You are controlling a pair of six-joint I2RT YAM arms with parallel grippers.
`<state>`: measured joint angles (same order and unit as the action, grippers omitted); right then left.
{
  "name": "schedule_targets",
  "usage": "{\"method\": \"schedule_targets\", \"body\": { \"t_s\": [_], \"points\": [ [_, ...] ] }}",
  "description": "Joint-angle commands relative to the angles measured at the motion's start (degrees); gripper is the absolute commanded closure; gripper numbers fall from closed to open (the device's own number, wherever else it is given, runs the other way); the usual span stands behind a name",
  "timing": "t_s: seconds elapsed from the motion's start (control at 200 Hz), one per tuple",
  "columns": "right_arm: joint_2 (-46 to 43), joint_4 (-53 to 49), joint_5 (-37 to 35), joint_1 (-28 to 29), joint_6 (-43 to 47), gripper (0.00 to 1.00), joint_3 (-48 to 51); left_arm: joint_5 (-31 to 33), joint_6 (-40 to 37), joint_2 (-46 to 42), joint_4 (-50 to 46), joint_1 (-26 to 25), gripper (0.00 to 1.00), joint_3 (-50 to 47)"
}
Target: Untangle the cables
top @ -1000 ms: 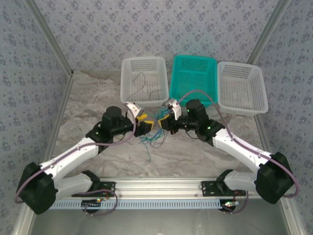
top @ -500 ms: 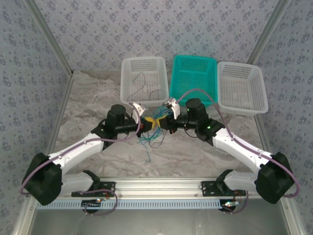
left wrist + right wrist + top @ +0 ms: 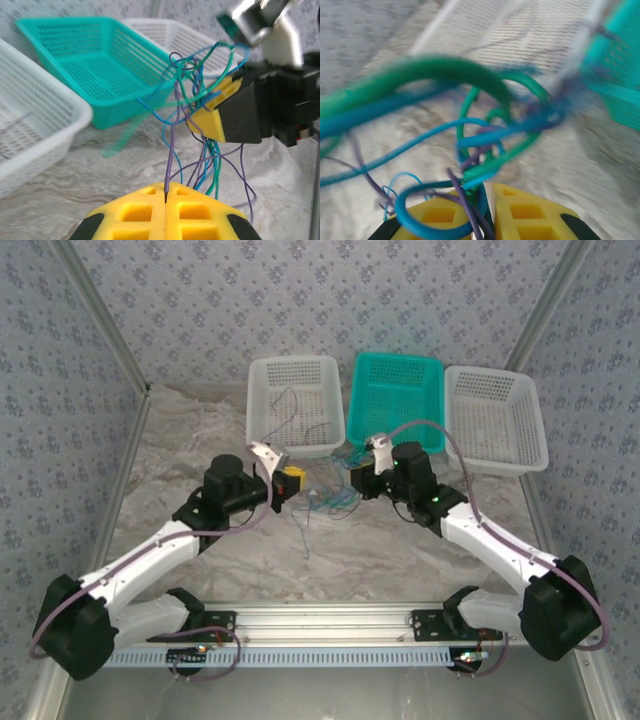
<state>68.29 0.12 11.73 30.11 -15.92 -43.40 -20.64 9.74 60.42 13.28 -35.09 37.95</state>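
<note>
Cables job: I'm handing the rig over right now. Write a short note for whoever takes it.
Left hand: shut, pinching one purple cable that runs up into the tangle.
Right hand: partly open around the tangle, holding it up in front of the baskets, loose ends hanging down.
Done: a few thin cables already lie in the left white basket.
Left: blue, green and purple strands are still knotted together. Probably draw the purple one free first, then work through the rest.
</note>
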Motion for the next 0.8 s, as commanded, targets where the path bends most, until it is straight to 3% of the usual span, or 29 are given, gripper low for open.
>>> {"method": "schedule_targets", "body": {
  "t_s": [0.0, 0.28, 0.4, 0.55, 0.795],
  "points": [
    [0.39, -2.35, -5.56, -1.75, -3.74, 0.81, 2.40, 4.91, 1.53, -4.11, -0.40, 1.28, 1.00, -1.59],
    [1.40, -0.88, -6.10, -2.43, -4.75, 0.82, 7.22, 10.15, 3.70, -10.66, -0.97, 2.87, 1.00, -3.23],
    [2.53, 0.05, -8.00, -3.27, -6.56, 0.82, 9.79, 15.40, 5.43, -13.30, -4.30, 4.24, 1.00, -2.42],
    [5.10, 1.10, -9.27, -3.68, -8.23, 0.83, 13.48, 21.67, 8.92, -17.31, -13.39, 10.13, 1.00, 0.50],
    [9.15, 3.62, -10.51, -3.62, -10.95, 0.83, 18.39, 21.20, 12.37, -21.18, -19.36, 19.57, 1.00, 2.65]
  ]
}}
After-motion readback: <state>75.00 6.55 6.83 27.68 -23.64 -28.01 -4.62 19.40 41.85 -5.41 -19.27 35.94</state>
